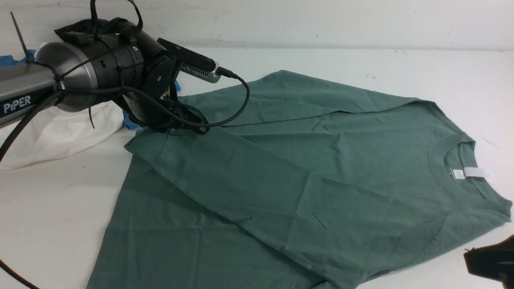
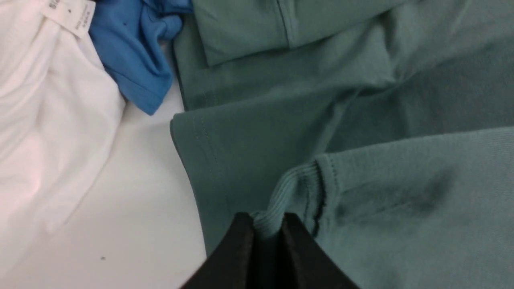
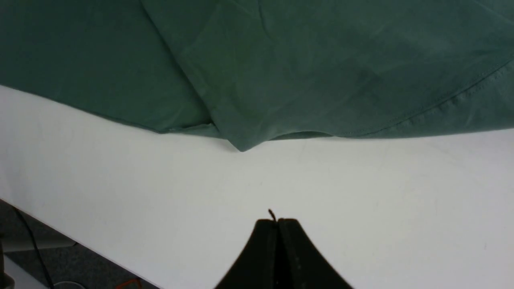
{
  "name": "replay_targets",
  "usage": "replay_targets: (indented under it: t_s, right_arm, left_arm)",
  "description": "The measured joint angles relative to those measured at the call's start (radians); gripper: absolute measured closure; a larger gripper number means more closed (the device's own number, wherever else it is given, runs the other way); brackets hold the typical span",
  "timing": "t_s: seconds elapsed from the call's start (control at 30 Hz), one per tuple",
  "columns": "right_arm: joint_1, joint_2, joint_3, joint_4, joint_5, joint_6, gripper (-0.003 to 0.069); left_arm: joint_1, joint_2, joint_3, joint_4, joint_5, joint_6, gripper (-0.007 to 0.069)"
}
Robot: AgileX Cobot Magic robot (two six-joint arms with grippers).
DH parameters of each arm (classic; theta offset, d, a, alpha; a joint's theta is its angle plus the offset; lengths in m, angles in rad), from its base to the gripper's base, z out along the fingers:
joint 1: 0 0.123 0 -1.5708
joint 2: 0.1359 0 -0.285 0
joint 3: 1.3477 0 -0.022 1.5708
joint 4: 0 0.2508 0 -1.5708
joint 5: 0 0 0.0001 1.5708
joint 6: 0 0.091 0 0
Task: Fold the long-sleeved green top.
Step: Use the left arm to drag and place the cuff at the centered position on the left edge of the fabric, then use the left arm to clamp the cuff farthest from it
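The green long-sleeved top [image 1: 305,160] lies spread on the white table, its neck and white label [image 1: 474,172] to the right, one sleeve folded across the body toward the far left. My left gripper [image 2: 267,224] is shut on that sleeve's ribbed cuff [image 2: 281,196]; in the front view its fingers are hidden behind its wrist [image 1: 160,120] at the top's far left corner. My right gripper [image 3: 276,220] is shut and empty above bare table, short of the top's near edge [image 3: 241,144]; only a corner of it shows in the front view [image 1: 492,261].
A white garment [image 1: 60,132] and a blue one [image 2: 132,52] lie at the far left beside the top. The wall [image 1: 281,20] runs along the back. The table's near edge [image 3: 72,237] shows in the right wrist view, with floor and cables below.
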Motion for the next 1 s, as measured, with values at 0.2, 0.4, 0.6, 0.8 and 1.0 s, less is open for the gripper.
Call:
replay_targets:
  t_s: [0.2,0.4,0.6,0.8,1.0]
  right_arm:
    - [0.000,0.002,-0.004,-0.046,0.024,0.018,0.0669]
    - [0.005,0.060,-0.077,-0.145,0.088,0.099,0.0669]
    - [0.132,0.176,-0.143,-0.184,0.076,0.135,0.0669]
    - [0.332,0.394,-0.230,-0.320,-0.022,0.258,0.0669]
    - [0.437,0.637,-0.312,-0.418,-0.132,0.318,0.0669]
  left_arm:
    - [0.009,0.014,-0.002,0.002,-0.003,-0.019,0.0474]
    - [0.040,0.014,-0.041,-0.005,0.027,-0.065,0.0278]
    - [0.040,0.014,-0.114,-0.022,0.150,-0.068,0.0271]
    - [0.040,-0.037,-0.148,-0.132,0.343,-0.001,0.0588]
    - [0.040,-0.245,0.037,-0.243,0.333,0.002,0.0629]
